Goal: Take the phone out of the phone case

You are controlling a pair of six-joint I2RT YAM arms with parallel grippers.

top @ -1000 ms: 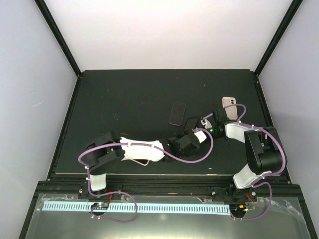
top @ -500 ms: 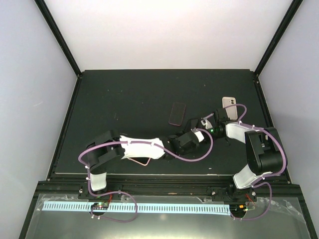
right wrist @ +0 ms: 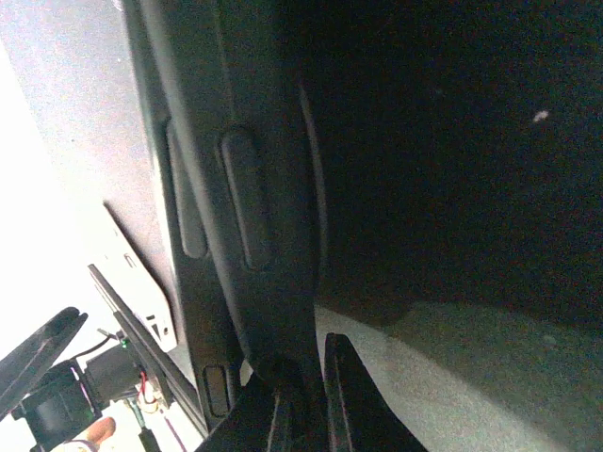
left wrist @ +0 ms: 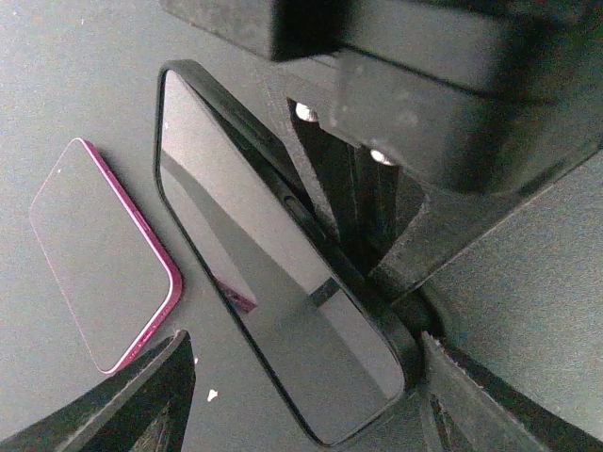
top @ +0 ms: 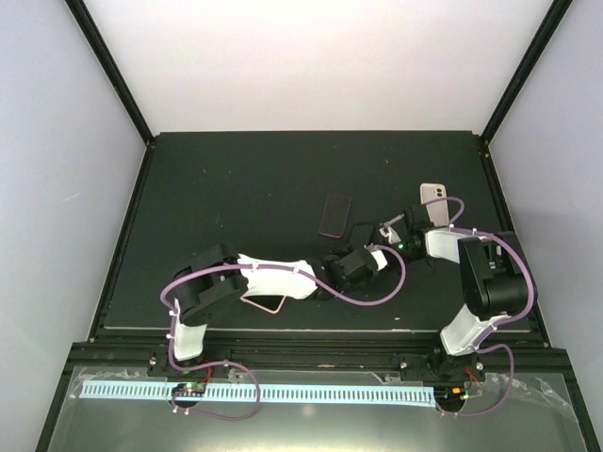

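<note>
Both near phone case (left wrist: 300,212), left jaws spread, right jaws clamping its shadowed edge

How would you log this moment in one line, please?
right gripper: shut on black cased phone edge | phone: tilted | left gripper: open, straddling its near end | magenta phone: flat alongside, apart

Black table (top: 236,188) carries a magenta phone (top: 334,216) and a white phone (top: 433,200).

black phone case (left wrist: 283,282), magenta-rimmed second phone (left wrist: 99,250)
</note>
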